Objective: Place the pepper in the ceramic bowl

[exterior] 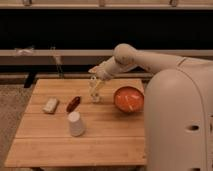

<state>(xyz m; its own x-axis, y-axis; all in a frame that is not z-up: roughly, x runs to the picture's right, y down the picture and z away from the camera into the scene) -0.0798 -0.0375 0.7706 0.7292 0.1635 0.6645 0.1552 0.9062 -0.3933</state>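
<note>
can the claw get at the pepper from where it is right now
Probably yes. The claw hangs well above the table between the pepper and the ceramic bowl, with only bare wood toward the pepper. The white cup and pale block sit off that path.

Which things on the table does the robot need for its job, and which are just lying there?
Needed: pepper, ceramic bowl, gripper (over the table, between them).
Just lying there: white cup, pale block.

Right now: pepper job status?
Tool raised between small dark red pepper and round orange-red ceramic bowl. Pepper on wooden table, ungrasped. Upturned white cup aside.
</note>
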